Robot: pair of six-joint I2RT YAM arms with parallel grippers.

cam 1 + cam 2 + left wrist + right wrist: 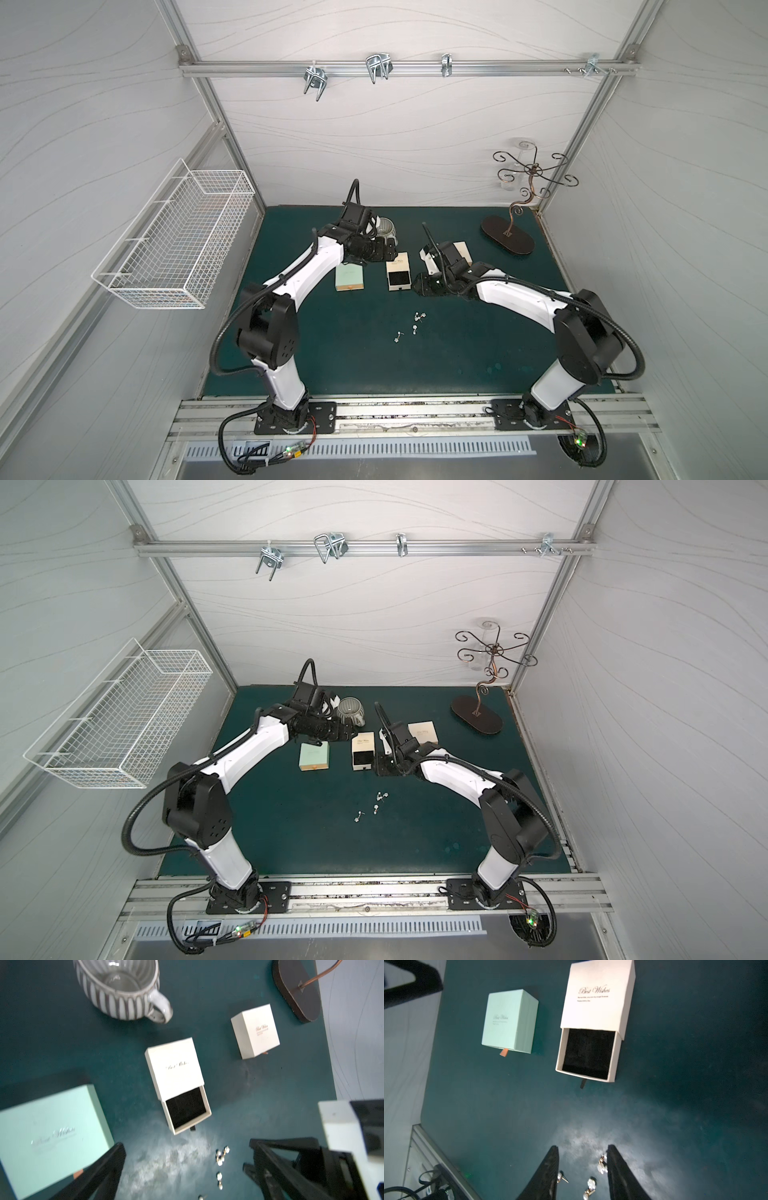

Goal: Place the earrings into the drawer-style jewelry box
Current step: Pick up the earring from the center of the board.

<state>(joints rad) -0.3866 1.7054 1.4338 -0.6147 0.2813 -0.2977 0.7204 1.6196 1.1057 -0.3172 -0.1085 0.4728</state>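
— Looking down at the dark green surface, what lies around the earrings?

— About five tiny silvery earrings sit loose near the middle, apart from every box. Behind them stands the white drawer-style jewelry box, its black-lined drawer pulled out toward them. To its left is a shut mint-green box. Behind that is a ribbed grey mug. A second white box is partly hidden by the right arm's wrist. A scrolled metal jewelry stand fills the far right corner. A white wire basket hangs on the left wall.

— And the arms?

— Both rise from the near edge, elbows high, and bend inward. The left tool hangs over the mint-green box's far edge, fingers wide apart, holding nothing. The right tool hangs just right of the drawer, angled down. Its fingers stand apart. In the right wrist view the earrings show on the surface between and beside them, none gripped.
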